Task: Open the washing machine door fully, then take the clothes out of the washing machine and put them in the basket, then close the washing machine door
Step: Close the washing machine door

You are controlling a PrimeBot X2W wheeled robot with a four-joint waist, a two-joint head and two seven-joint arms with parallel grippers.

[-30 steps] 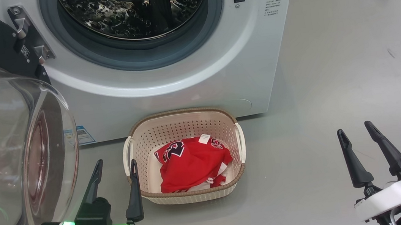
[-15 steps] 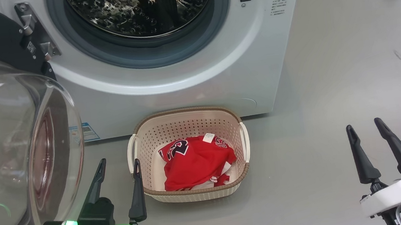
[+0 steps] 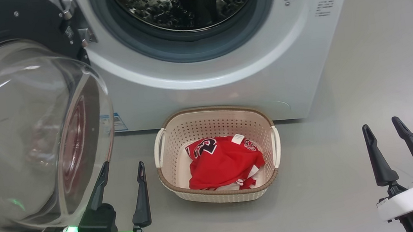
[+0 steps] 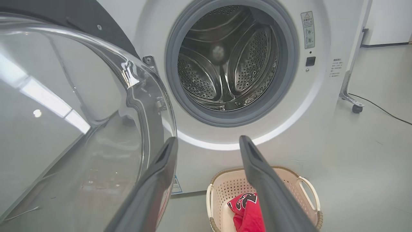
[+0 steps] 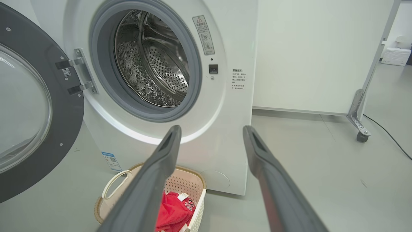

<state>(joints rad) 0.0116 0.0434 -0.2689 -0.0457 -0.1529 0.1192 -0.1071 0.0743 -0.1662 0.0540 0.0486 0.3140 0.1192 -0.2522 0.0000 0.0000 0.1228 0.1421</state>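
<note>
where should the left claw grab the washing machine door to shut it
Probably the black rim of the washing machine door at its free edge, far from the hinge, left claw coming from the robot's left. The glass bowl bulges smooth and wide: a poor hold.

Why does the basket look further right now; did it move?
No. The basket stays in front of the washing machine, right of its blue label; the view itself shifted.

Bright, even overhead light casts a soft shadow beside the basket (image 3: 220, 196). At left, glare streaks the washing machine door (image 3: 15, 127). Wrist views bow at their edges.
</note>
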